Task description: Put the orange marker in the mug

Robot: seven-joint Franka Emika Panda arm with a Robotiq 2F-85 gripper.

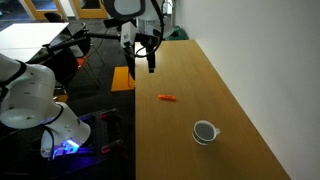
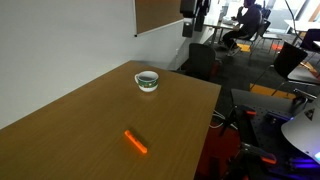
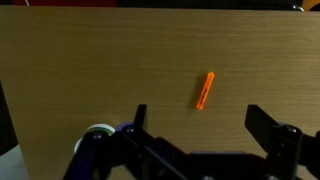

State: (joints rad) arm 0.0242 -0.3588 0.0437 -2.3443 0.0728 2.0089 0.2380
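The orange marker (image 1: 167, 97) lies flat on the wooden table, apart from the mug; it also shows in an exterior view (image 2: 136, 143) and in the wrist view (image 3: 204, 90). The white mug (image 1: 205, 131) with a dark inside stands upright on the table, also seen in an exterior view (image 2: 147, 80). In the wrist view only a white rim (image 3: 96, 130) peeks out at lower left, mostly hidden by the gripper body. My gripper (image 1: 149, 58) hangs open and empty, high above the table's far part. In the wrist view its fingers (image 3: 202, 125) frame bare table just below the marker.
The wooden table (image 1: 190, 70) runs along a white wall. Its open side (image 1: 134, 120) borders a floor with the robot base, chairs (image 2: 200, 60) and cables. A brown board (image 2: 160, 12) hangs on the wall.
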